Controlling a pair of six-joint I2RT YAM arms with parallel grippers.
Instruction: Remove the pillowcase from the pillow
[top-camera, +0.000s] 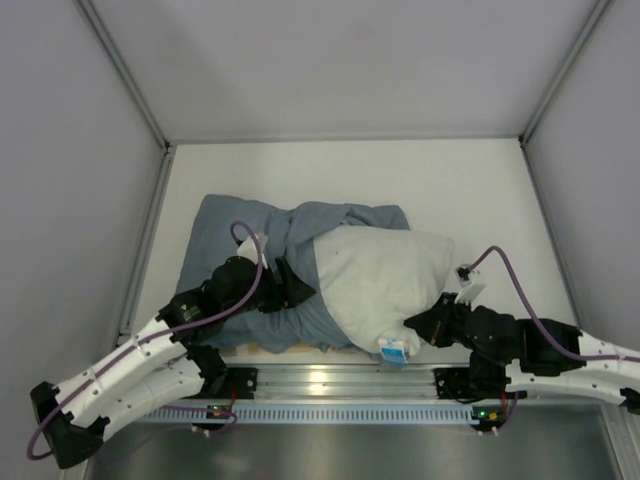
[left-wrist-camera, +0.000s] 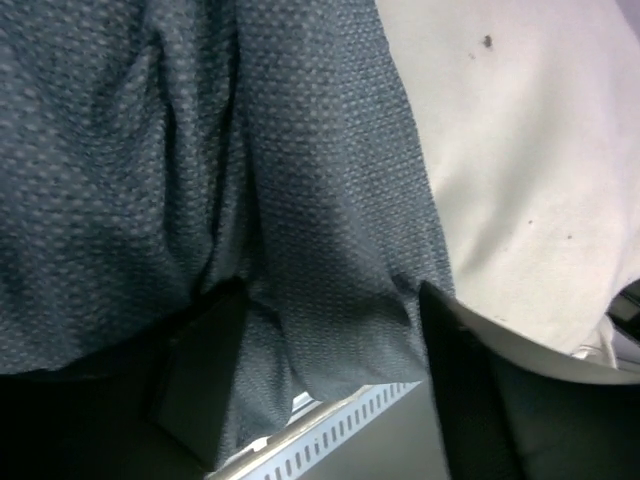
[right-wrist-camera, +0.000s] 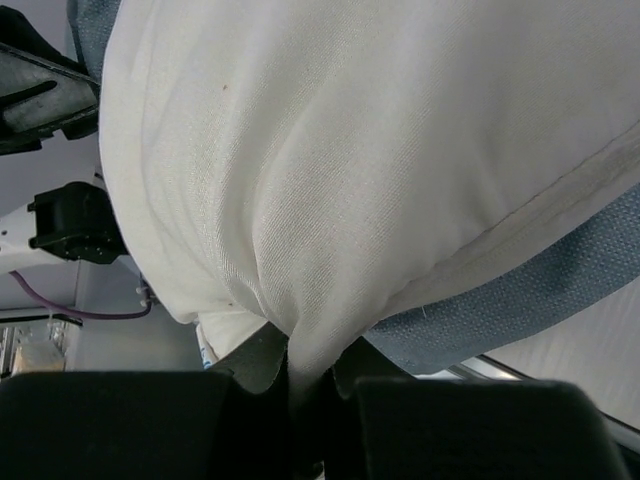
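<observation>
The white pillow (top-camera: 375, 275) lies near the table's front edge, mostly out of the blue-grey pillowcase (top-camera: 240, 225), which is bunched to its left and under it. The small blue label (top-camera: 393, 350) is at the pillow's near end. My left gripper (top-camera: 295, 285) is at the bunched pillowcase. In the left wrist view it (left-wrist-camera: 335, 390) stands open, a fold of pillowcase (left-wrist-camera: 300, 200) hanging between the fingers and the pillow (left-wrist-camera: 520, 150) to the right. My right gripper (top-camera: 415, 327) is shut on a pinch of pillow fabric (right-wrist-camera: 350, 150) in the right wrist view (right-wrist-camera: 310, 370), with pillowcase (right-wrist-camera: 500, 310) beneath.
An aluminium rail (top-camera: 330, 378) with a perforated strip (left-wrist-camera: 340, 440) runs along the near edge just below the pillow. White walls and metal posts (top-camera: 145, 250) enclose the table. The left arm (right-wrist-camera: 60, 220) shows beyond the pillow in the right wrist view.
</observation>
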